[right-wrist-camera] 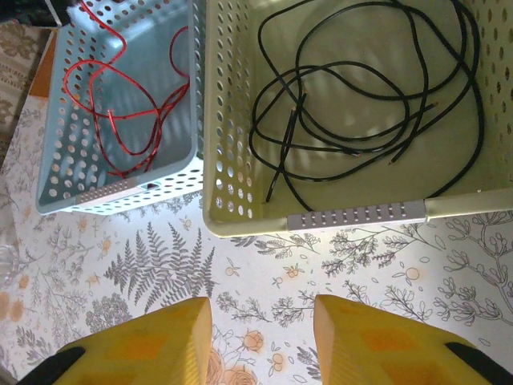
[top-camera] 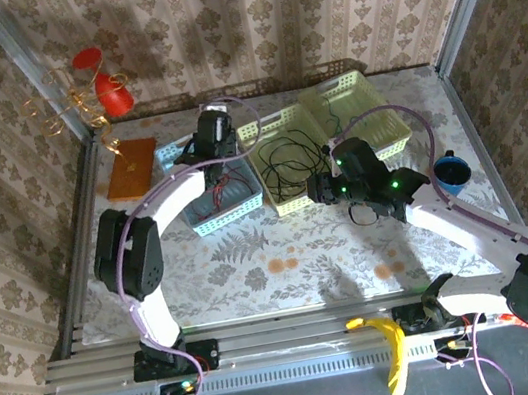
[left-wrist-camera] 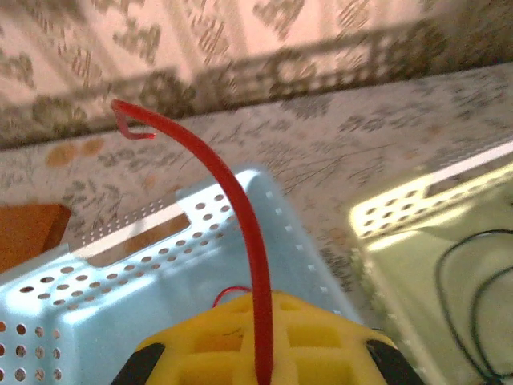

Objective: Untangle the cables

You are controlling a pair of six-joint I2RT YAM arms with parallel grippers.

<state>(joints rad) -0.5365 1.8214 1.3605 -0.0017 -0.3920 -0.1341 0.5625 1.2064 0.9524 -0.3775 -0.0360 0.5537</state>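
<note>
Spotter: Snagging is the worry. Left end effector (left-wrist-camera: 260, 361) is pressed together on the red cable (left-wrist-camera: 240, 208). 1 stiff end arcs up over the blue basket (left-wrist-camera: 160, 265), and the rest lies looped inside it.
Planner: So a quick lift could drag the basket, or catch a loop on its perforated wall?
Spotter: I'd judge so. A thin strand could also slip out of the pinch.
Planner: And the right end effector (right-wrist-camera: 262, 321)?
Spotter: Spread, holding nothing, over bare worktop (right-wrist-camera: 160, 265) just short of the pale basket (right-wrist-camera: 353, 215), where the black cable (right-wrist-camera: 353, 96) lies coiled.
Planner: Room?
Spotter: Open worktop on the near side. The 2 baskets sit side by side, so there is hardly any gap between their rims.
</note>
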